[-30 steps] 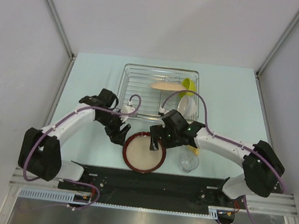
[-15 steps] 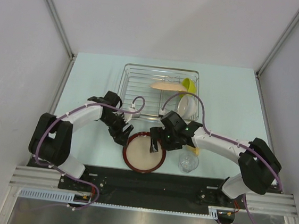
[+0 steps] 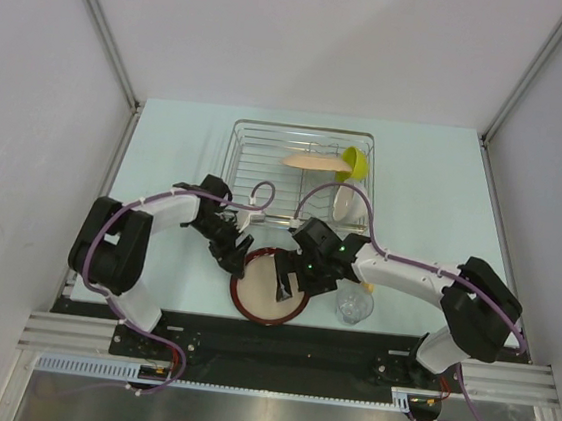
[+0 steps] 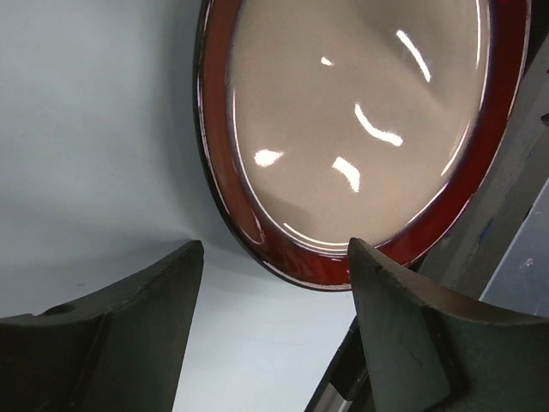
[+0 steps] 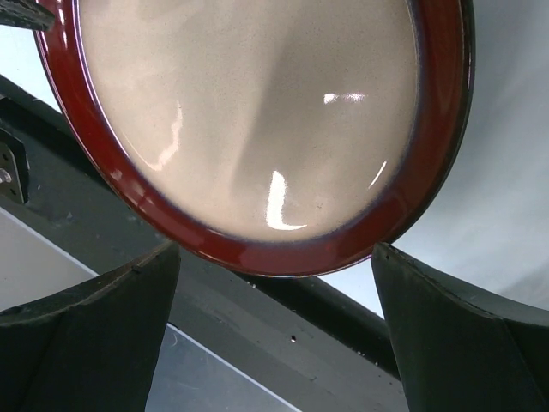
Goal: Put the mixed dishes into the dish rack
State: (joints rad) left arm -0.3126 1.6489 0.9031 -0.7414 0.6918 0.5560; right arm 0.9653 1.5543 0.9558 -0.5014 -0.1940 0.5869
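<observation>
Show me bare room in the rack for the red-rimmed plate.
The dish rack's left half is bare wire, bordered by its left wall and the tan plate. Its right side is crowded: lime-green bowl at the far corner, white bowl nearer.

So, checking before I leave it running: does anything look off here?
The plate sits far forward, its near rim seeming to overhang the black rail. Nothing looks spilled or broken.
</observation>
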